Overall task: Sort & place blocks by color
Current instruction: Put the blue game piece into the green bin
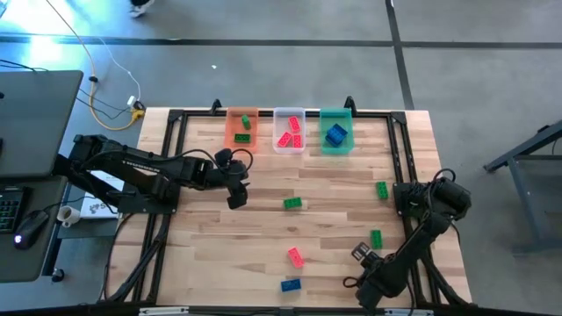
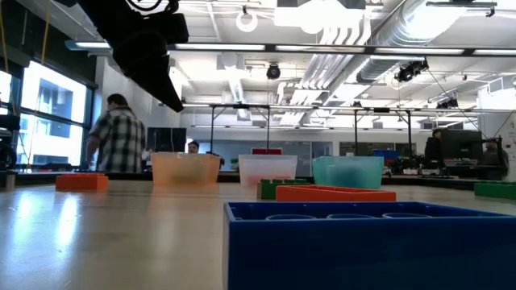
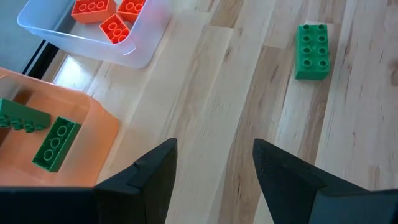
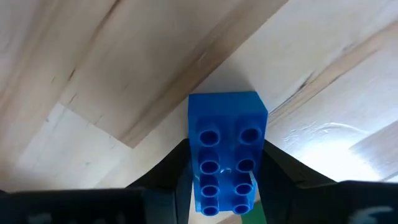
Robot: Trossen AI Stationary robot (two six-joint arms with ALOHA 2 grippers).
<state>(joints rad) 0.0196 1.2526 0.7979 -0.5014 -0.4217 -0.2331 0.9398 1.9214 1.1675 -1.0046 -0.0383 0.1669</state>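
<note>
The small blue studded plastic brick [image 4: 227, 152] sits between the right gripper [image 4: 225, 163]'s two dark fingers, studs facing the wrist camera; it looks light, rigid and smooth-sided, so it should neither deform nor break, though its glossy walls could slip or twist if pinched off-centre. The sensible hold is across the two long flat sides near the middle of its length, which is roughly where the fingers flank it now. Both fingers appear to touch the brick's sides, so the right gripper seems clenched on it (whether it is lifted clear of the light wooden table [image 1: 219, 237] cannot be told). In the overhead view that arm is low at the near right of the table, well apart from the far row of three translucent tubs. The green-tinted tub [image 1: 336, 132] at the right end already holds blue bricks, the clear middle tub [image 1: 289, 130] holds red-orange ones, and the orange tub [image 1: 241, 129] on the left holds green ones. Loose bricks remain: a green brick [image 1: 292, 204] mid-table, a red-orange brick [image 1: 295, 256] and another blue brick [image 1: 291, 284] nearer. The left gripper [image 3: 214, 168] hovers near the orange tub, fingers spread apart and holding nothing.
</note>
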